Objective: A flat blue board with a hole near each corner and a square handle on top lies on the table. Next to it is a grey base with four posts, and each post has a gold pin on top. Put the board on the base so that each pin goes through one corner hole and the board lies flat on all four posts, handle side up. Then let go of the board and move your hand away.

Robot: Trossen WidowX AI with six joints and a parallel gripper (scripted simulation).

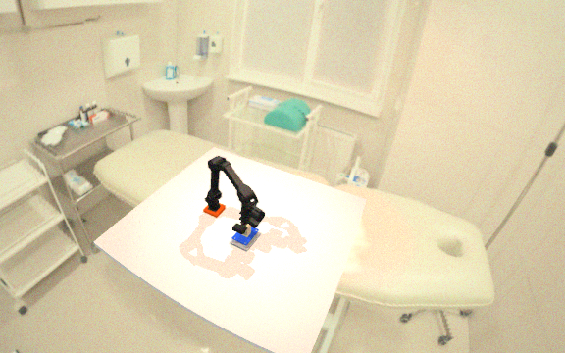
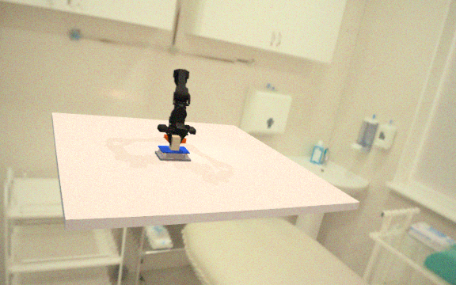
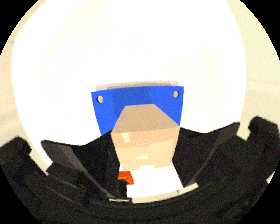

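The blue board (image 1: 241, 238) (image 2: 163, 149) (image 3: 104, 116) is level, handle side up, over the grey base (image 1: 237, 245) (image 2: 174, 159). In the exterior view it appears to rest at the height of the post tops. In the wrist view, gold shows in both far corner holes, at the left pin (image 3: 100, 99) and the right pin (image 3: 176, 94). The two near corners are hidden behind the handle and fingers. My gripper (image 1: 247, 228) (image 2: 175, 140) (image 3: 146, 134) is shut on the tan square handle (image 2: 175, 145) (image 3: 145, 146), one finger against each side.
The white table (image 1: 282, 294) (image 2: 212, 190) carries the board and base. The orange arm mount (image 1: 214, 210) (image 3: 125, 177) stands behind them on the same table. A padded couch (image 1: 420, 275) is beside the table.
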